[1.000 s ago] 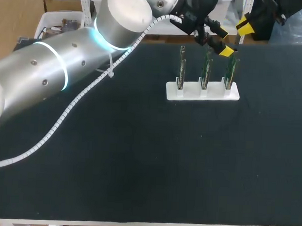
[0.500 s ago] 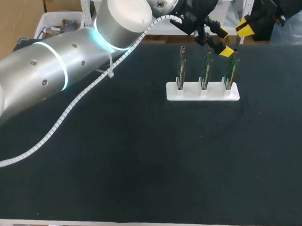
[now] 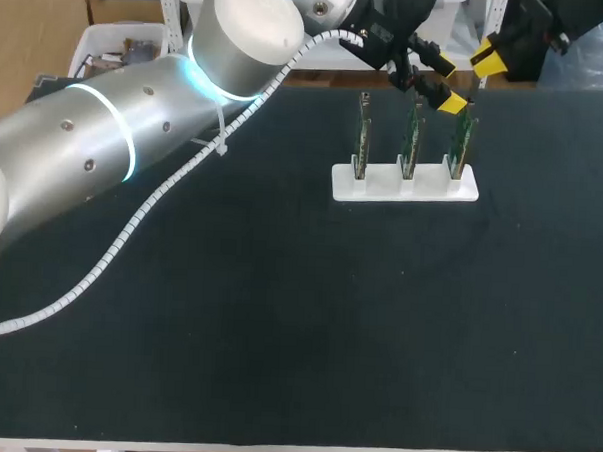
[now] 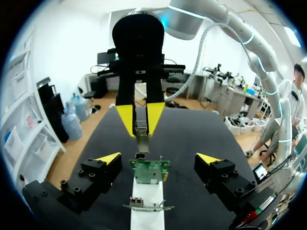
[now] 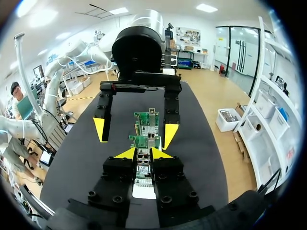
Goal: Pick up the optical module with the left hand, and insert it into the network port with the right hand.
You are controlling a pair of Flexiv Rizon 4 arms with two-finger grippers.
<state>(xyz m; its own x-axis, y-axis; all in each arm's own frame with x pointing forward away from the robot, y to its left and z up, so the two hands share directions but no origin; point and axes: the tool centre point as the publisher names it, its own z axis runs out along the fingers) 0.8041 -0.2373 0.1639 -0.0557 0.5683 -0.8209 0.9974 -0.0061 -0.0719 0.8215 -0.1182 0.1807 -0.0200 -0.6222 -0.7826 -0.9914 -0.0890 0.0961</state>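
- The optical module [image 4: 140, 130], one in number, is a slim metal bar pinched between the two yellow tips of the right pincer [image 5: 143, 154], which are drawn close together on its sides.
- The module hangs end-down, close over the top edge of the end circuit board [image 4: 150, 170]; contact between the two cannot be determined.
- The left pincer [image 4: 158, 160] is spread wide and grips nothing. Its yellow tips stand either side of that same board, apart from it.
- Three flat green circuit boards stand upright in a row, each in a slot of one white rectangular holder [image 3: 403, 185].
- A small silver network port [image 4: 136, 201] sits on the top edge of the next board in the row.
- The holder rests on a matte black surface [image 3: 278, 305].
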